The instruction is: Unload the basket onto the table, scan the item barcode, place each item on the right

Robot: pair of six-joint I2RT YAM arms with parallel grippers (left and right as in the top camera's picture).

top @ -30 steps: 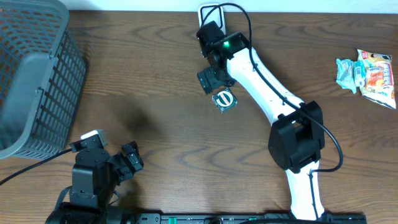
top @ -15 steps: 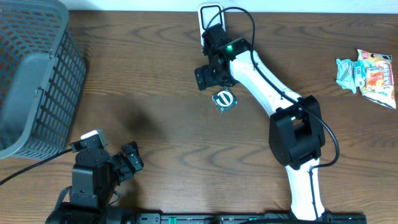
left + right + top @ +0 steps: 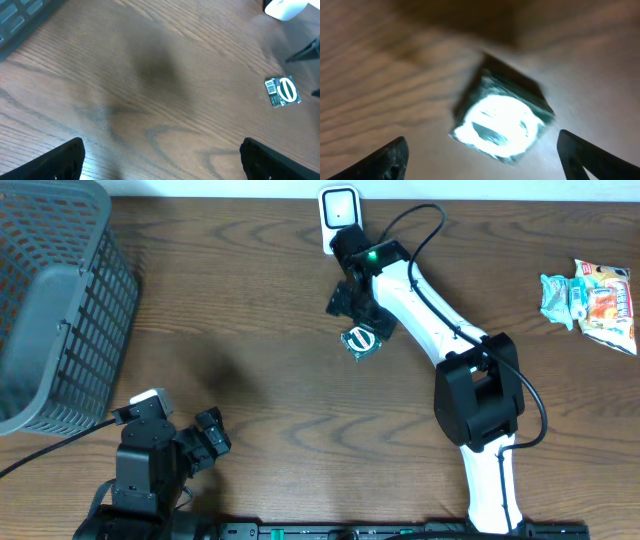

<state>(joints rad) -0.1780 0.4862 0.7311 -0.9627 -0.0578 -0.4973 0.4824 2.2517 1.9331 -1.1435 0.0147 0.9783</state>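
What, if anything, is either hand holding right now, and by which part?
Nothing is held. The right hand hangs open over the small packet, which lies on the table; the left hand is open and empty.

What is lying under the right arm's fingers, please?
A small square green-and-white packet lies on the brown wooden table, below the open right fingers, untouched. Its underside is hidden.

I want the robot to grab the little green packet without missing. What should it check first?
1. Right hand open: ok.
2. Green packet centred below that hand: ok.
3. Packet lying free on the table: ok.
4. Barcode on the packet facing up: not ok, it is on the side.
5. Scanner uncovered: ok.
6. Right wrist picture sharp: not ok, blurred.
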